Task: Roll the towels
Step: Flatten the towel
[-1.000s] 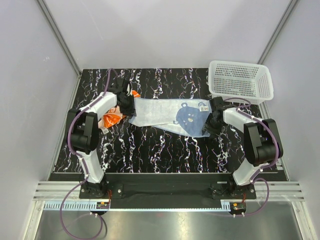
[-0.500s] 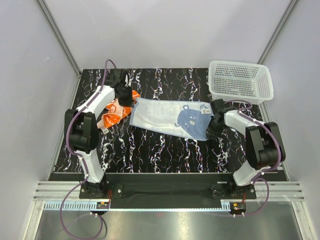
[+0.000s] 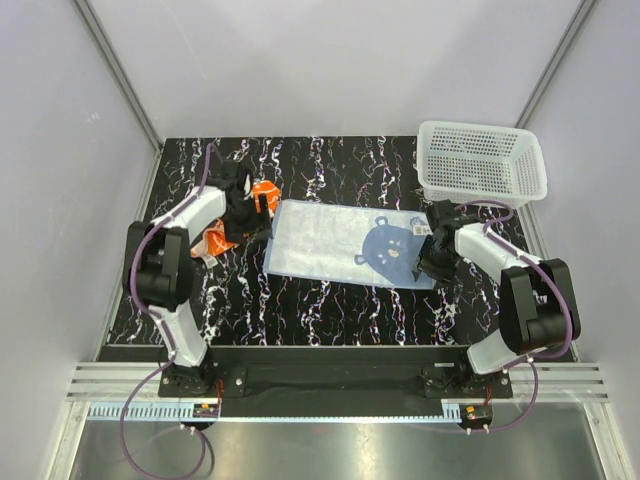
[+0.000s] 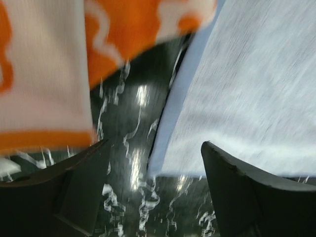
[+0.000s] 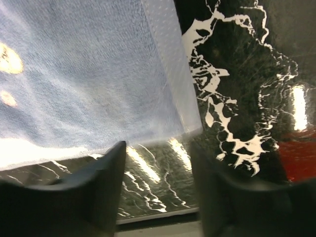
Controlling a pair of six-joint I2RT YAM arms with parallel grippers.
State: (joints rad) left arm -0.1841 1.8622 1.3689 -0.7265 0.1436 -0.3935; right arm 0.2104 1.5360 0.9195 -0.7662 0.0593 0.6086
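Observation:
The light blue towel [image 3: 345, 246] lies spread flat mid-table, a darker blue bear print near its right end. Its left corner [image 4: 237, 94] and right corner [image 5: 98, 84] show in the wrist views. The orange patterned towel [image 3: 262, 193] lies crumpled at the left, partly hidden under the left arm; its cloth [image 4: 74, 64] fills the upper left of the left wrist view. My left gripper [image 3: 256, 226] [image 4: 155, 168] stands open just off the blue towel's left edge, holding nothing. My right gripper [image 3: 424, 268] [image 5: 158, 168] is open at the towel's right corner, also holding nothing.
A white plastic mesh basket [image 3: 483, 162] stands at the back right corner. The black marbled table [image 3: 330, 310] stretches to the near edge [image 5: 158, 217] just past the right gripper.
Both grippers have let go of the blue towel and opened. The towel, stretched and slanted a second ago, now lies flat and nearly square to the table.

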